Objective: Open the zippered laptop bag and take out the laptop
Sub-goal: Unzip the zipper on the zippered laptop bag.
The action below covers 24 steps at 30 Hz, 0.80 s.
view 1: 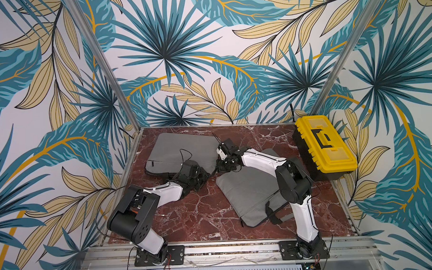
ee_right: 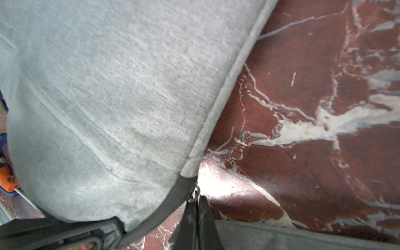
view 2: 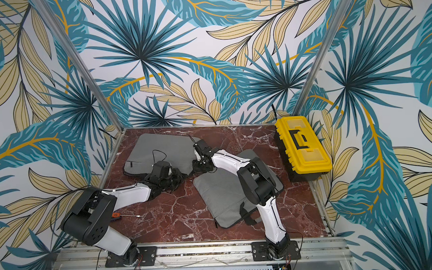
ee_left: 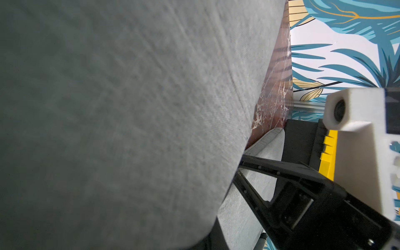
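Note:
The grey zippered laptop bag (view 1: pixel 183 151) lies at the far left of the marble table, and it fills the left wrist view as grey cloth (ee_left: pixel 129 108). My right gripper (ee_right: pixel 195 200) is shut on the metal zipper pull (ee_right: pixel 195 192) at the bag's near right corner, where the black zipper band (ee_right: pixel 168 203) runs. My left gripper (view 1: pixel 206 175) sits at the same near edge. Its jaws are hidden under the cloth in its own view, and one black finger (ee_right: pixel 65 233) lies against the bag's edge. The laptop is hidden.
A second grey bag (view 1: pixel 251 196) lies under my right arm. A yellow and black toolbox (view 1: pixel 326 144) stands at the far right edge. An orange-handled screwdriver (view 2: pixel 124 215) lies near the left arm's base. Metal posts and patterned walls enclose the table.

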Each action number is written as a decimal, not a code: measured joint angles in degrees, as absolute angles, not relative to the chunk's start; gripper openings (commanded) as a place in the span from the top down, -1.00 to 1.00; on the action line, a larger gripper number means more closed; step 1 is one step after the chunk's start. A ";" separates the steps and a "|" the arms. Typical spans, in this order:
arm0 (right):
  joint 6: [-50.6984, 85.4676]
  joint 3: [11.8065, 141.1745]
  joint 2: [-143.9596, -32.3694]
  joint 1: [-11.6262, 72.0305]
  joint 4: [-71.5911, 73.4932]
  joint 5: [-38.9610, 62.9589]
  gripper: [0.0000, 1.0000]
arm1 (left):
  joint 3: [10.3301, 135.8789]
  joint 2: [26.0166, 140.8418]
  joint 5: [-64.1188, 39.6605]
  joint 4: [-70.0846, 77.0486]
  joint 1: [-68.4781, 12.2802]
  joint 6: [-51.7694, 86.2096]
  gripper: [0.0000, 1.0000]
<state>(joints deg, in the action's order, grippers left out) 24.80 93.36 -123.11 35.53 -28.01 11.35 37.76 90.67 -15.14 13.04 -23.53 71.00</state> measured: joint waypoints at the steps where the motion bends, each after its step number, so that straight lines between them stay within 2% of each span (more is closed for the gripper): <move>1: 24.80 92.68 -123.02 35.44 -27.40 11.64 0.80 | 37.76 90.83 -15.29 13.02 -23.53 70.96 0.77; 8: 25.08 87.61 -121.38 32.23 -23.77 9.93 0.54 | 37.74 90.91 -14.81 9.41 -23.40 70.00 0.34; 13: 25.06 86.04 -118.76 30.85 -23.53 8.54 0.33 | 37.10 89.67 -13.91 8.03 -23.05 69.71 0.16; 21: 25.10 85.58 -114.67 31.33 -23.79 8.14 -0.04 | 34.98 78.28 -11.22 2.98 -19.55 68.14 -0.23; 24: 25.41 85.56 -112.92 31.33 -23.79 8.16 -0.25 | 34.98 72.51 -7.84 -1.83 -17.47 65.95 -0.39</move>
